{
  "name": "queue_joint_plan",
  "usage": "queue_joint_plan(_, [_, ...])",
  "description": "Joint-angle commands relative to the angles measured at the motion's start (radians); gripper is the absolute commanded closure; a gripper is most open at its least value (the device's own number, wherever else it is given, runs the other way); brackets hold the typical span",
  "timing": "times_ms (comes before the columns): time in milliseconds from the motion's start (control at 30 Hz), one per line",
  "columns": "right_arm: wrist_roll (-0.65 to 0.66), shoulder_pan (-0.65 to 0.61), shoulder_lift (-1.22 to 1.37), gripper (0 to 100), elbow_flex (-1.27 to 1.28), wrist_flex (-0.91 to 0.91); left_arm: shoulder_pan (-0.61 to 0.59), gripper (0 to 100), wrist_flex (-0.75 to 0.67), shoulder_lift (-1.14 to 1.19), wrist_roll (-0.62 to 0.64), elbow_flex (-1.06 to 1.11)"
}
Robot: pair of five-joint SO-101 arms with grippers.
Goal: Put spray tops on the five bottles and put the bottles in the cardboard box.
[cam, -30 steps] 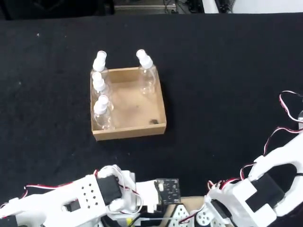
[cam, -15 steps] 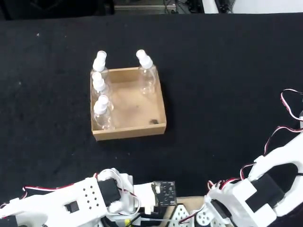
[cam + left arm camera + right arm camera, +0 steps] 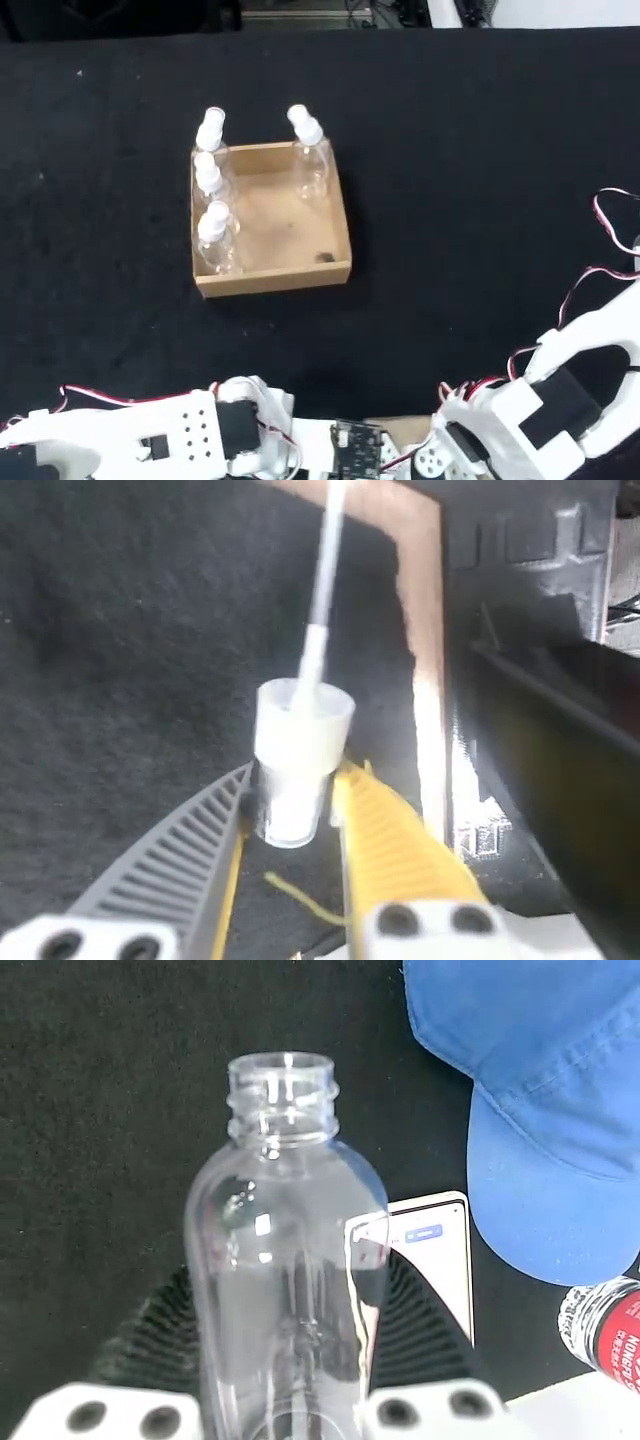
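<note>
My left end effector [image 3: 290,815] is clamped on the spray top [image 3: 300,742], with its dip tube [image 3: 322,580] pointing away from the fingers. The right end effector [image 3: 285,1305] grips the open bottle [image 3: 285,1220], neck away from its wrist. Tube must meet neck; their alignment I can't quite judge. The cardboard box [image 3: 345,240], with four capped bottles [image 3: 218,235], sits well apart across the black tabletop [image 3: 480,150].

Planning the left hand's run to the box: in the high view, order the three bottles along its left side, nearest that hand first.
1. Front bottle, by the near wall of the box.
2. Middle bottle, halfway along that side.
3. Back bottle, at the far corner.
</note>
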Motion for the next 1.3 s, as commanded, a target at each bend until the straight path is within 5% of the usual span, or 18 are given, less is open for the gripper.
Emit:
queue_joint_plan(0, [0.002, 0.012, -0.054, 98.5, -0.064, 0.008, 0.015, 92, 0.012, -0.014, 0.038, -0.101])
queue_joint_plan(200, [0.003, 0.012, 0.007, 98.5, -0.071, 0.008, -0.068, 92, 0.143, -0.014, 0.006, -0.177])
queue_joint_plan(400, [0.002, 0.012, 0.024, 98.5, -0.071, 0.008, -0.466, 92, 0.199, -0.014, -0.152, -0.191])
queue_joint_plan(700, [0.002, -0.025, 0.027, 98.6, -0.076, 0.012, -0.822, 92, 0.465, -0.005, -0.680, -0.312])
queue_joint_plan(1267, [0.002, -0.032, 0.024, 98.6, -0.077, 0.043, -1.633, 92, 0.465, -0.003, -1.387, -0.325])
